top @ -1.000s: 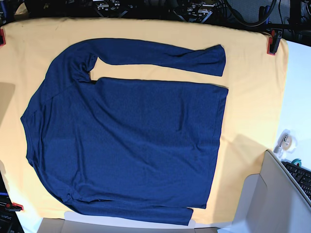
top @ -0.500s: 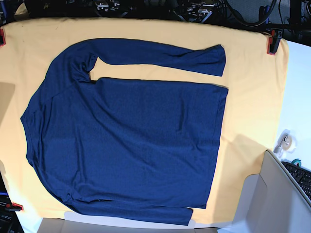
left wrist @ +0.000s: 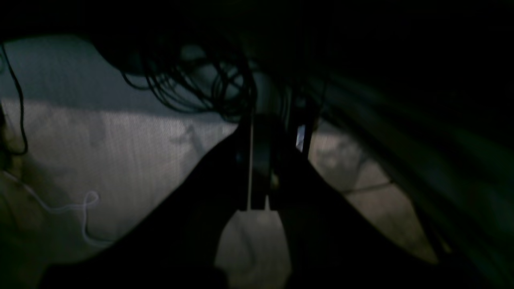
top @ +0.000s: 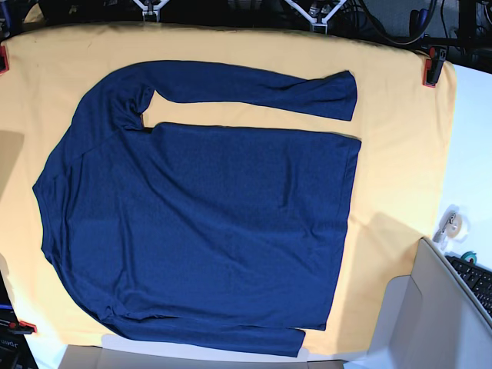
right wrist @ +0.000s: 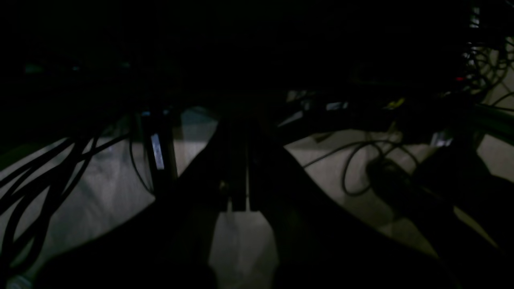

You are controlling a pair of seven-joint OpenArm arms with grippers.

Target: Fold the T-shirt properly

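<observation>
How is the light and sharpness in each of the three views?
Base view: bright, even and sharp; the T-shirt and yellow table cloth are clear. Left wrist view: very dark and blurred, cables smeared. Right wrist view: darker still, only floor and cables faintly visible.

Base looks straight down on whole table (top: 400, 138); both wrist views sit low, dim, facing cables (left wrist: 188, 92) past own fingers (left wrist: 257, 176).

Looks like a robotics lab or workshop: worktop draped in a yellow cloth (top: 400, 154) held by red clamps (top: 430, 68), tangled black cables (top: 384, 19) along its far edge, a keyboard (top: 478, 280) and tape roll (top: 453, 224) alongside.
</observation>
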